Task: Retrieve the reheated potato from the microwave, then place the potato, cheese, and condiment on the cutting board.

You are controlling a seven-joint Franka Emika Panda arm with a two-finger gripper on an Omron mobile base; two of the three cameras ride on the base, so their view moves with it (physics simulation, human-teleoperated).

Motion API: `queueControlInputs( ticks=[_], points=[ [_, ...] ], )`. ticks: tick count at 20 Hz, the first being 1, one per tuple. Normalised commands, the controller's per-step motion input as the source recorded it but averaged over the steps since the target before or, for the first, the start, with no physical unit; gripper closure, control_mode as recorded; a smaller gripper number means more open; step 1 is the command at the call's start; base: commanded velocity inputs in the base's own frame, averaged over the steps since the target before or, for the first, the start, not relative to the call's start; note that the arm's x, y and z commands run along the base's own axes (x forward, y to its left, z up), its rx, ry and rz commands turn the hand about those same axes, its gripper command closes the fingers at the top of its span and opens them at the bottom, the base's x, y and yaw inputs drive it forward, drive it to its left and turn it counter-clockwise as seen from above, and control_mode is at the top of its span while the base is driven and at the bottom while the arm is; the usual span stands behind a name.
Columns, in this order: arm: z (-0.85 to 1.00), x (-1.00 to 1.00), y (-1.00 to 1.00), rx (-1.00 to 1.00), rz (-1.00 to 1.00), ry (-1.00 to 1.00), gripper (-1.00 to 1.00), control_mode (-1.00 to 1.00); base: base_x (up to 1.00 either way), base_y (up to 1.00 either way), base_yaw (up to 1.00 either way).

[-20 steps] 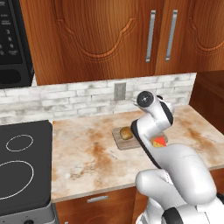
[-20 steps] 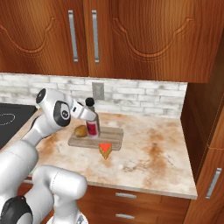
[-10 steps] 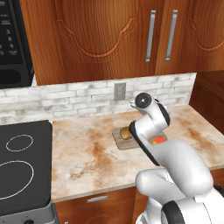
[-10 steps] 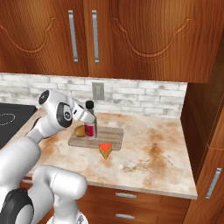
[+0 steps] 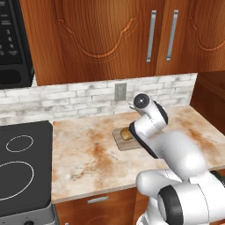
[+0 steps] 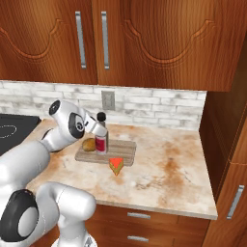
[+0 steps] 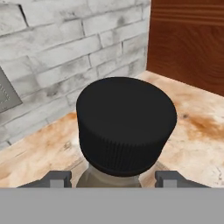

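The condiment [image 6: 101, 141], a slim bottle with a dark cap [image 7: 127, 122] and red label, stands upright over the left half of the cutting board [image 6: 123, 149], its base at or just above the wood. My gripper [image 6: 100, 131] is shut on the bottle below the cap, one fingertip [image 7: 57, 177] on each side. The potato [image 6: 88, 144] lies on the board, touching or nearly touching the bottle's left side, and also shows past the arm [image 5: 126, 133]. The cheese [image 6: 116, 165] lies on the counter against the board's front edge. The microwave [image 5: 13, 39] hangs at the upper left.
A black cooktop [image 5: 22, 167] lies to the left of the marbled counter [image 6: 169, 173]. A brick backsplash with a wall outlet [image 6: 108, 100] runs behind the board. Wooden cabinets hang overhead, and a tall wooden panel [image 6: 226, 125] closes off the right end.
The bottle has come down in my gripper toward the board beside the potato. My arm has swung slightly left, now covering the cheese in the left base view.
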Motion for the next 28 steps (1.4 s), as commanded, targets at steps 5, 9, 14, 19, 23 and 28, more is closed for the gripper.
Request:
queueControlInputs(
  ticks=[5,9,14,19,23,28],
  points=[
    [-0.08,0.2,0.01,0.0,0.0,0.0,1.0,-1.0,0.0,0.0,0.0],
    [-0.19,0.09,0.0,0.0,0.0,0.01,1.0,-1.0,0.0,0.0,0.0],
    [-0.21,0.09,0.0,0.0,0.0,0.03,1.0,-1.0,0.0,0.0,0.0],
    [-0.13,0.12,0.0,0.0,0.0,0.02,1.0,-1.0,0.0,0.0,0.0],
    [-0.17,0.06,0.0,0.0,0.01,0.0,1.0,-1.0,0.0,0.0,0.0],
    [-0.29,-0.1,0.0,0.0,0.0,0.0,1.0,-1.0,0.0,0.0,0.0]
  ],
)
